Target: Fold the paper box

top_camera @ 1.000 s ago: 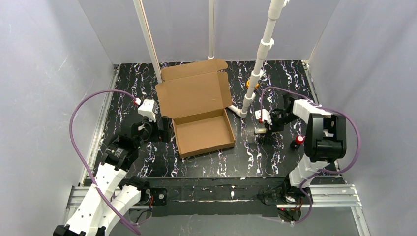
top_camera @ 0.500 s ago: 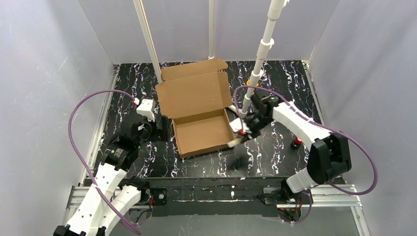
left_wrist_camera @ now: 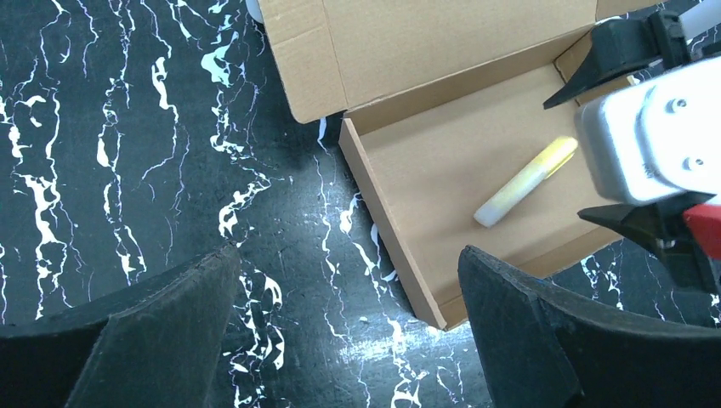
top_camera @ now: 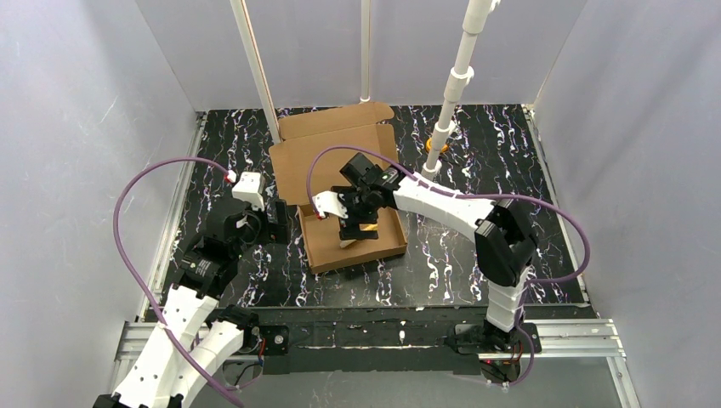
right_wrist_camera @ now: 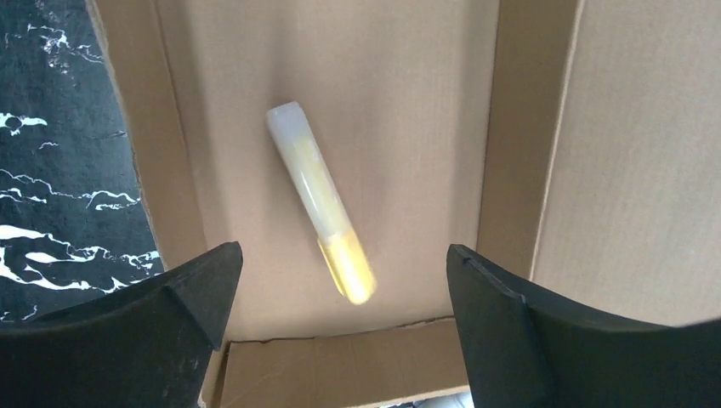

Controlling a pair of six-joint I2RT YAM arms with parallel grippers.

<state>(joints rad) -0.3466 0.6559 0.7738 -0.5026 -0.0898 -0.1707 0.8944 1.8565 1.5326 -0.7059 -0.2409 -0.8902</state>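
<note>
The paper box (top_camera: 336,166) lies open mid-table, a brown cardboard tray with its lid flat behind it. A yellow and white marker (top_camera: 357,235) lies loose on the tray floor (right_wrist_camera: 400,110), slanted across it. My right gripper (top_camera: 357,223) hovers just above the marker (right_wrist_camera: 320,202) with its jaws wide open and nothing between them (right_wrist_camera: 340,255). My left gripper (top_camera: 285,223) is open over bare table (left_wrist_camera: 347,255), just left of the tray's left wall (left_wrist_camera: 383,221). In the left wrist view the marker (left_wrist_camera: 525,182) lies free in the tray.
A white pipe pole (top_camera: 442,136) rises from the table right of the box lid. Two thin upright rods (top_camera: 255,59) stand at the back. Grey walls close in the black marbled table (top_camera: 476,255) on three sides.
My right arm swung left from the table's right side to over the tray, carrying the marker, then opened. The marker now lies in the tray. The left arm has stayed put.
</note>
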